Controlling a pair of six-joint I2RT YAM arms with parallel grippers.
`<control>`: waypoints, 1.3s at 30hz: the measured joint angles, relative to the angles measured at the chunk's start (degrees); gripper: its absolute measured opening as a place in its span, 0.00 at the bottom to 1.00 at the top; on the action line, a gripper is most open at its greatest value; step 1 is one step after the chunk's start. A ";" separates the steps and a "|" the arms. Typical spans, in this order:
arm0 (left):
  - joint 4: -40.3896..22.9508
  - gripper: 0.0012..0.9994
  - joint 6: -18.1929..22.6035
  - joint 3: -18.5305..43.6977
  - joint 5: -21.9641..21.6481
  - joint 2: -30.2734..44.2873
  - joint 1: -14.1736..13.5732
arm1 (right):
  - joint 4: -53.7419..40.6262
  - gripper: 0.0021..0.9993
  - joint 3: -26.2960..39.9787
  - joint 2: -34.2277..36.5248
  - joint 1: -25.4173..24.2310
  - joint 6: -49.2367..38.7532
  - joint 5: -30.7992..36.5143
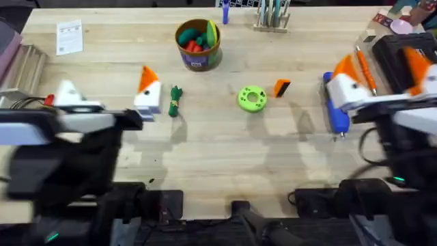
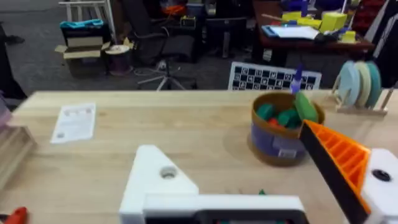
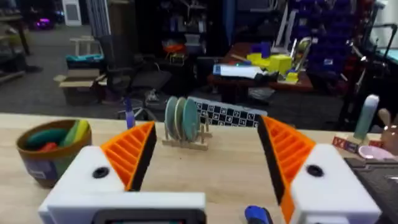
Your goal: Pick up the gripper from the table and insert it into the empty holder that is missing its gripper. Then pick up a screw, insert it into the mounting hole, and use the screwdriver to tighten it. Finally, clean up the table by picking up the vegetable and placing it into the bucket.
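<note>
Lighting: bright, even, from above; the wooden table (image 1: 225, 143) is evenly lit with no hard glare.
Shadows: soft, short, lying just below and beside items at frame centre, such as the green disc (image 1: 252, 98) and the bucket (image 1: 198, 44).
Blur, overhead view: both arms along the lower edge are large, dark and smeared; the left arm (image 1: 61, 147) at lower left is worst.
Wrist views: soft throughout; the background room is dimmer and out of focus, and near fingers are hazy at the bottom edge.
</note>
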 joint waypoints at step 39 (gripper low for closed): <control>-52.16 0.99 0.77 54.73 0.48 73.00 -2.13 | -62.47 0.99 51.02 57.80 0.00 -0.02 -0.24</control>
